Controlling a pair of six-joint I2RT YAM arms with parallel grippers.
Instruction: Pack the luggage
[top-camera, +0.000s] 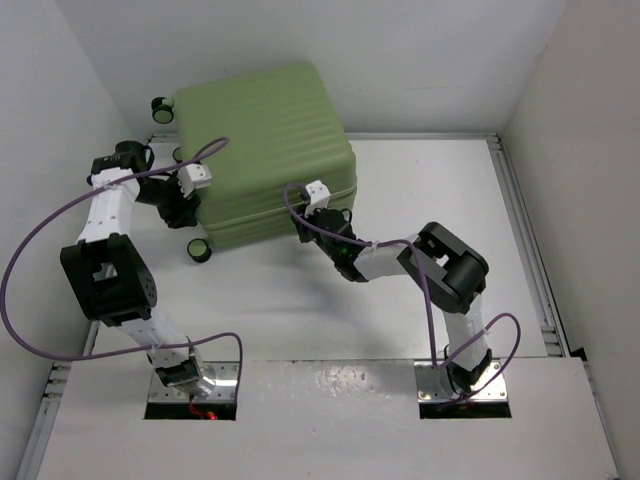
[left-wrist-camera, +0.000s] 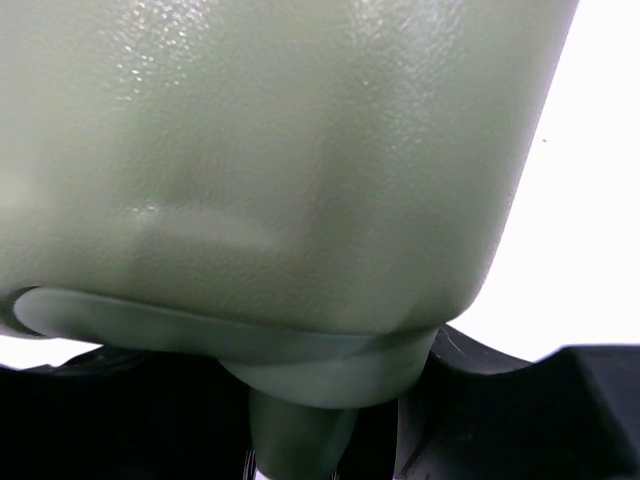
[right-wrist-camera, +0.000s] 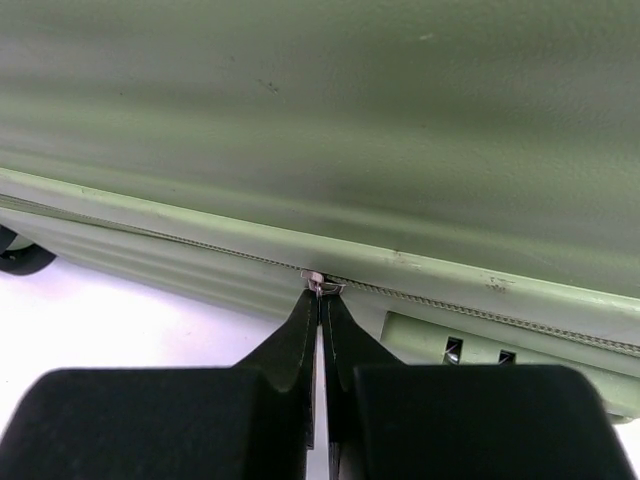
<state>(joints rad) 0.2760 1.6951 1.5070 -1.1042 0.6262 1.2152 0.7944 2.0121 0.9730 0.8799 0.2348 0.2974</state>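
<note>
The luggage (top-camera: 270, 150) is a light-green ribbed suitcase lying flat and closed at the back left of the table. My left gripper (top-camera: 188, 212) is pressed against its left side; in the left wrist view the shell (left-wrist-camera: 300, 150) fills the frame and a green wheel mount (left-wrist-camera: 300, 420) sits between my dark fingers (left-wrist-camera: 120, 420), which close on it. My right gripper (top-camera: 322, 215) is at the front seam. In the right wrist view it (right-wrist-camera: 322, 290) is shut on the small metal zipper pull (right-wrist-camera: 322, 283) on the zipper line of the luggage (right-wrist-camera: 350, 120).
Black-and-green wheels show at the luggage's near left corner (top-camera: 198, 249) and far left corner (top-camera: 160, 108). White walls enclose the table on three sides. A metal rail (top-camera: 530, 250) runs along the right edge. Purple cables loop off both arms.
</note>
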